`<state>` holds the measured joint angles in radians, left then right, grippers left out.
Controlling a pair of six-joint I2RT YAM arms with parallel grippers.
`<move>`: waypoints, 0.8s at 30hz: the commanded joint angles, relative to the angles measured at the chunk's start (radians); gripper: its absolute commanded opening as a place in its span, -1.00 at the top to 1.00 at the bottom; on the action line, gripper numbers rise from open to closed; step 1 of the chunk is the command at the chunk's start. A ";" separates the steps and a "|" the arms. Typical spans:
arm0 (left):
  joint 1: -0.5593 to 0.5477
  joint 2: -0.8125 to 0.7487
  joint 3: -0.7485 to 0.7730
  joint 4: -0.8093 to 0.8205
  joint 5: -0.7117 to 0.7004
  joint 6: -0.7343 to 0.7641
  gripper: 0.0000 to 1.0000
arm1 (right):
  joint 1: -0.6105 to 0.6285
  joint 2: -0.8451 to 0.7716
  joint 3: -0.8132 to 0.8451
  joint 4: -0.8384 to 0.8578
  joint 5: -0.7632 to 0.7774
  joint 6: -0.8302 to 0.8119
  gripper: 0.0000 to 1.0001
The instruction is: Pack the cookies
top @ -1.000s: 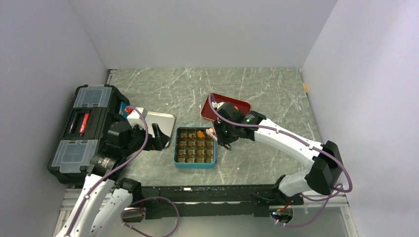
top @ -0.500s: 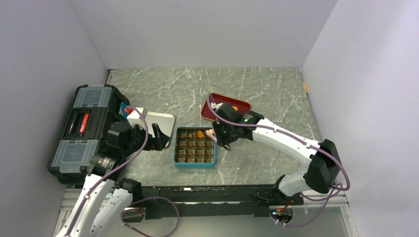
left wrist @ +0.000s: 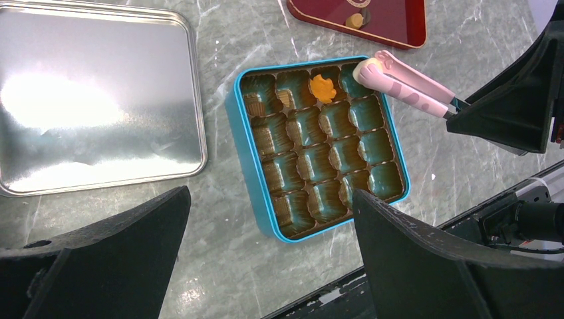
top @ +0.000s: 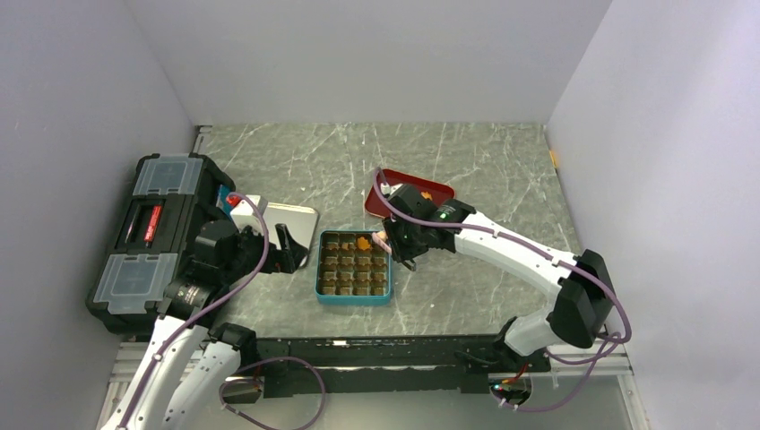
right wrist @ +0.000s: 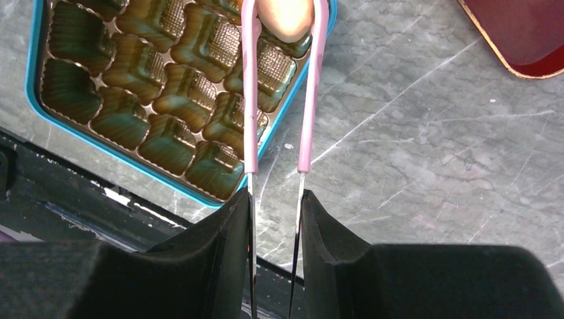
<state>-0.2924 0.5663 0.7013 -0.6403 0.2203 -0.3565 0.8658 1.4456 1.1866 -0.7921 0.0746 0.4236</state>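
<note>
Your right claw, clamped on the pink tongs, has crept slightly toward 10 o'clock. The cream cookie they pinch now hangs over the teal tin's 1 o'clock corner cell, beside the orange cookie. Release looks next. Your left claw stays spread apart. The red tray lies at 1 o'clock.

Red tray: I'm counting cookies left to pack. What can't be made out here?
Top view: right arm covers part of red tray; contents too small.
Left wrist view: top edge cuts the tray; a cookie shows.
Right wrist view: only a tray corner; cream cookie in the tongs cut off.
</note>
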 commanded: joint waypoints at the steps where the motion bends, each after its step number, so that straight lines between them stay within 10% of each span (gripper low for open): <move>1: -0.002 -0.008 0.026 0.028 0.002 0.011 -0.98 | 0.004 0.004 0.054 0.021 0.024 0.015 0.66; 24: -0.002 -0.009 0.026 0.028 0.004 0.011 -0.98 | 0.005 0.004 0.061 0.016 0.025 0.019 0.27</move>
<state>-0.2924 0.5663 0.7013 -0.6403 0.2207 -0.3565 0.8658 1.4540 1.1980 -0.7921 0.0780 0.4305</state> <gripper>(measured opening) 0.989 0.364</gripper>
